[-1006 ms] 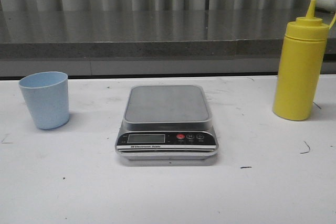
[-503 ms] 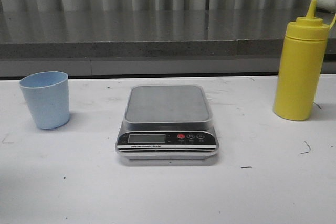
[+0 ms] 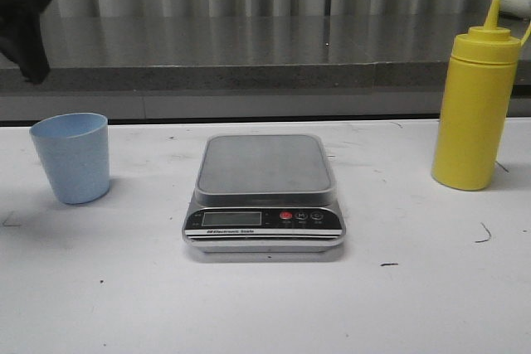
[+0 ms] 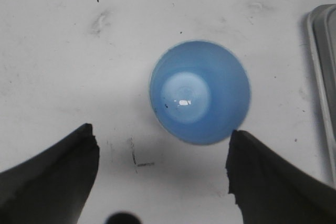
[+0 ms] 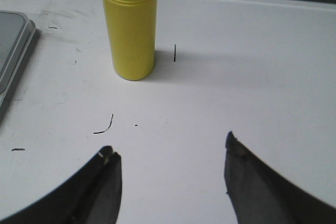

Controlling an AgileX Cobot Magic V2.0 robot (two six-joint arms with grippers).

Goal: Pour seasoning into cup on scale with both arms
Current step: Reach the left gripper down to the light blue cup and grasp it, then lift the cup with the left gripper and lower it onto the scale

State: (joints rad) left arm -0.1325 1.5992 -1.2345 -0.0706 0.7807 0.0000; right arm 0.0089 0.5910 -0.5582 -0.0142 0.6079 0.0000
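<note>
The light blue cup [image 3: 71, 157] stands upright on the white table at the left, apart from the scale [image 3: 264, 192] in the middle. The scale's platform is bare. The yellow seasoning bottle [image 3: 474, 102] stands upright at the right. My left gripper [image 3: 25, 26] shows as a black shape at the top left, above the cup. From the left wrist I look down into the empty cup [image 4: 200, 92]; the gripper [image 4: 160, 137] is open, high above it. My right gripper [image 5: 170, 153] is open and empty, well short of the bottle [image 5: 129, 24].
A grey stone ledge [image 3: 249, 55] and a curtain run along the back of the table. The scale's edge shows in the left wrist view [image 4: 321, 77] and in the right wrist view [image 5: 13, 51]. Small black marks dot the white tabletop.
My left gripper has come into the front view at the top left, above the cup. The cup, scale and bottle have not moved.
</note>
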